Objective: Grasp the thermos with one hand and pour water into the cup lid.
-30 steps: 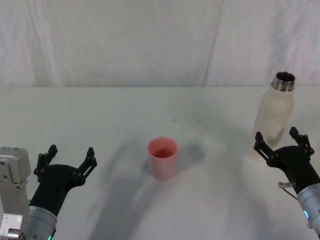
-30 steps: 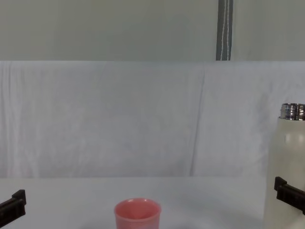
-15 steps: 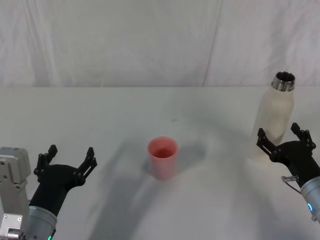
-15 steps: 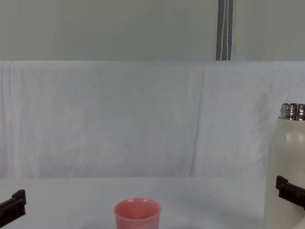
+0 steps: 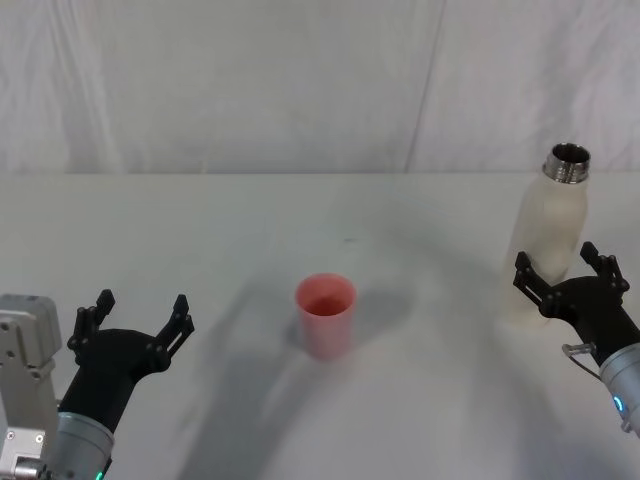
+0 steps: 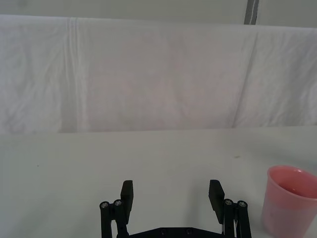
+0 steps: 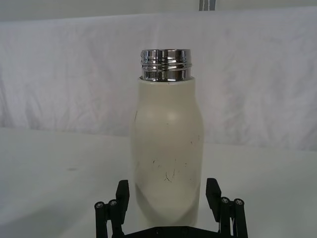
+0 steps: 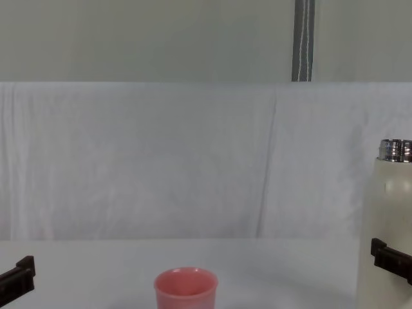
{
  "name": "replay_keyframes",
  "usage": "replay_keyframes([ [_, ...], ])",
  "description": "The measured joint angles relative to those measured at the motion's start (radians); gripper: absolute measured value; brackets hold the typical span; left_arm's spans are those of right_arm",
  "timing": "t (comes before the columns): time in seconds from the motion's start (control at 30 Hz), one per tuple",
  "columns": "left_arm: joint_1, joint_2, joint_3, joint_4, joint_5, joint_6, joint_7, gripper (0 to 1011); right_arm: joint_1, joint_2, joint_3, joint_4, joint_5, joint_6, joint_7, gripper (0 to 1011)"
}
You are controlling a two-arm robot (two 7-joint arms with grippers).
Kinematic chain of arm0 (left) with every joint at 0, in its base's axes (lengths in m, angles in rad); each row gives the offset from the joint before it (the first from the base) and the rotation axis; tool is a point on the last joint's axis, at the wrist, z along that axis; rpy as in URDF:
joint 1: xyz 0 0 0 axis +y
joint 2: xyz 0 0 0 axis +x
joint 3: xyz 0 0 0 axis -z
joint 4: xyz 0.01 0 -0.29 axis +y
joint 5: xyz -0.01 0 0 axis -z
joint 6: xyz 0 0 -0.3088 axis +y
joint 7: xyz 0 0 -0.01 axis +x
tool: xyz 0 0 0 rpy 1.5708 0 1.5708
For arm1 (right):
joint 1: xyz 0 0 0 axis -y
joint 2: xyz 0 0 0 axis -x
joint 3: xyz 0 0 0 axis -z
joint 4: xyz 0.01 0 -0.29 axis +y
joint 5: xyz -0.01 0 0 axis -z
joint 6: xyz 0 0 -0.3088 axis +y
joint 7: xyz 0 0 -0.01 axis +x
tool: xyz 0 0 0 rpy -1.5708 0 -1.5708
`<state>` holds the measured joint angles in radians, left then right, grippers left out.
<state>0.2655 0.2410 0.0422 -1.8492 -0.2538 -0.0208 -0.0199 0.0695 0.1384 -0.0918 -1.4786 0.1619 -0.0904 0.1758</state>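
Observation:
The cream-white thermos [image 5: 549, 240] stands upright at the table's right, its silver neck uncapped; it rises at the right edge of the chest view too [image 8: 387, 219]. My right gripper [image 5: 566, 270] is open, its fingers [image 7: 122, 194] just short of the thermos [image 7: 167, 148] at about mid-body height, not yet around it. The pink cup lid [image 5: 325, 314] stands upright at the table's middle [image 8: 185, 289] [image 6: 289, 200]. Open and idle, my left gripper [image 5: 138, 312] hovers near the front left, well left of the cup lid; its fingers [image 6: 127, 194] hold nothing.
A white cloth covers the table [image 5: 300, 220] and hangs as a backdrop behind it. A grey vertical pole [image 8: 303, 40] stands beyond the backdrop. Bare tabletop lies between the cup lid and the thermos.
My right gripper has moved forward toward the thermos, but its fingers are still just short of it. The left arm, cup lid and thermos have stayed put.

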Motion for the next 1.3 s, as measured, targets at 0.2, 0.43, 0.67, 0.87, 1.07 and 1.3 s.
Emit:
replay_keyframes([
  [0.2, 0.0, 0.0, 0.0, 0.0, 0.0, 0.0, 0.0, 1001, 0.014, 0.001, -0.002, 0.017, 0.001, -0.002, 0.001, 1001],
  [0.43, 0.0, 0.0, 0.0, 0.0, 0.0, 0.0, 0.0, 1001, 0.035, 0.003, -0.008, 0.042, 0.003, -0.002, 0.009, 1001],
  [0.67, 0.0, 0.0, 0.0, 0.0, 0.0, 0.0, 0.0, 1001, 0.058, 0.005, -0.014, 0.064, 0.004, -0.003, 0.014, 1001],
  [0.87, 0.0, 0.0, 0.0, 0.0, 0.0, 0.0, 0.0, 1001, 0.076, 0.005, -0.017, 0.084, 0.005, -0.004, 0.016, 1001],
  [1.07, 0.0, 0.0, 0.0, 0.0, 0.0, 0.0, 0.0, 1001, 0.091, 0.005, -0.02, 0.1, 0.007, -0.006, 0.018, 1001],
  [1.3, 0.0, 0.0, 0.0, 0.0, 0.0, 0.0, 0.0, 1001, 0.107, 0.004, -0.023, 0.117, 0.01, -0.007, 0.021, 1001],
])
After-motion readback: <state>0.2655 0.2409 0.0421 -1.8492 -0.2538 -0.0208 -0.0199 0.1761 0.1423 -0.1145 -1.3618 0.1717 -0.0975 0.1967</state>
